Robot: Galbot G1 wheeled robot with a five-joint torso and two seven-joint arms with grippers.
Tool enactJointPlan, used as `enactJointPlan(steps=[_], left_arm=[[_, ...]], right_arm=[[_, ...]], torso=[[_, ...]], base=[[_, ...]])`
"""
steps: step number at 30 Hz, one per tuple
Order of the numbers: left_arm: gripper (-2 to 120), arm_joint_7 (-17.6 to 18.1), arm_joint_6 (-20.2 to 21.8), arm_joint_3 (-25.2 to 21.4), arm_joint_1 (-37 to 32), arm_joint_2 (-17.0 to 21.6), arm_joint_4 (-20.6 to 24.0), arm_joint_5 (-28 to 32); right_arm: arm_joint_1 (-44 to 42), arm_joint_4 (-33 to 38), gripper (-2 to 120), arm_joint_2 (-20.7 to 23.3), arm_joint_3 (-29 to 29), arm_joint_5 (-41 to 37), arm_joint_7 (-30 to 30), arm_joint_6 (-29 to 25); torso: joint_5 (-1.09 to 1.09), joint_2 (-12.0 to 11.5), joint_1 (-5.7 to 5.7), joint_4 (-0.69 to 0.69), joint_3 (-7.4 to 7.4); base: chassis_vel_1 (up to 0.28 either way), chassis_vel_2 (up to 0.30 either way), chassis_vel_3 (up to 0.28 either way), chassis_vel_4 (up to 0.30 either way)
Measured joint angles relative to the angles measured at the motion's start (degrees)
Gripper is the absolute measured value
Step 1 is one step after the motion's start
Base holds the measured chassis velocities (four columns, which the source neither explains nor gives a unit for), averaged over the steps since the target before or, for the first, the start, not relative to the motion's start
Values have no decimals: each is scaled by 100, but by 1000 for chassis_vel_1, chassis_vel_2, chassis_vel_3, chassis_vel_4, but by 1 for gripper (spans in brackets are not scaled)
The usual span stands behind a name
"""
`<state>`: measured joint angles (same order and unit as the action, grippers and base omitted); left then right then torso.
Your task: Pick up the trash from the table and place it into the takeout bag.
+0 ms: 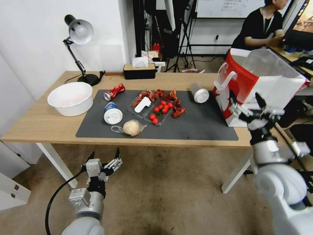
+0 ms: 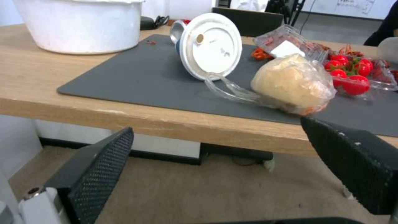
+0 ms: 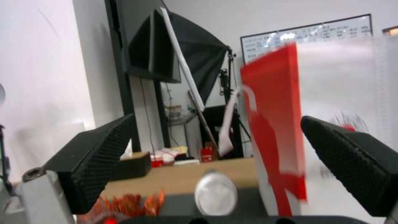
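Head view showed the tabletop, long and light wood, carrying a dark grey mat across its middle. At its right end stood the takeout bag, upright, mouth open, partly on the mat's right edge. A white bowl sat on bare wood at the left end, off the mat. On the mat lay the trash: a crushed red can near the back left corner, a blue-white lidded cup on its side just in front of the can, a bun in clear plastic near the front edge, a clear tray of tomatoes with red scraps around it in the middle, and a clear white-lidded cup on its side, near the bag.

The right arm was raised at the tabletop's right front corner, its wrist pointing up and forward, the right tool spread wide, holding nothing, just in front of the bag. The left arm was low, near tabletop height, just in front of the front edge over the floor, its left tool also spread and empty, aimed toward the bun.
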<state>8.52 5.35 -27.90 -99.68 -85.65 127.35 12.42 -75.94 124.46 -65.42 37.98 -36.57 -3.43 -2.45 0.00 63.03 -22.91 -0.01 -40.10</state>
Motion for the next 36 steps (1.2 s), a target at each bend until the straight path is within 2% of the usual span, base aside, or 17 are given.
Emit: enactJointPlan(steps=[7,8,9,12,14,26,36], left_arm=[[100,-27,-65,19,8,30,-13,22],[100,-38,-85,22,-2,40,-17,26],[100,-38,-85,22,-2,40,-17,26],[100,-50,-109,39,-6,48,-46,30],[100,-53,-113,51,-3,47,-59,30],[100,-67,-148,86,4,33,-103,32],[100,-70,-152,90,16,33,-131,35]], right_arm=[[-996,-317,100,-536,-131,896,260,-925],[-1285,-585,100,-746,-244,1228,358,-1378],[-1285,-585,100,-746,-244,1228,358,-1378],[-1754,-1305,100,-1168,-444,1709,598,-2359],[-1851,-1425,100,-1242,-487,1780,612,-2516],[-1964,-1501,100,-1508,-608,1928,590,-2600],[-2000,-1410,100,-1499,-620,1787,584,-2439]], torso=[[1,0,0,0,0],[-1,0,0,1,0],[-1,0,0,1,0],[1,0,0,0,0],[0,0,0,0,0],[0,0,0,1,-1],[0,0,0,1,-1]], base=[[0,0,0,0],[0,0,0,0],[0,0,0,0],[0,0,0,0],[0,0,0,0],[0,0,0,0],[0,0,0,0]])
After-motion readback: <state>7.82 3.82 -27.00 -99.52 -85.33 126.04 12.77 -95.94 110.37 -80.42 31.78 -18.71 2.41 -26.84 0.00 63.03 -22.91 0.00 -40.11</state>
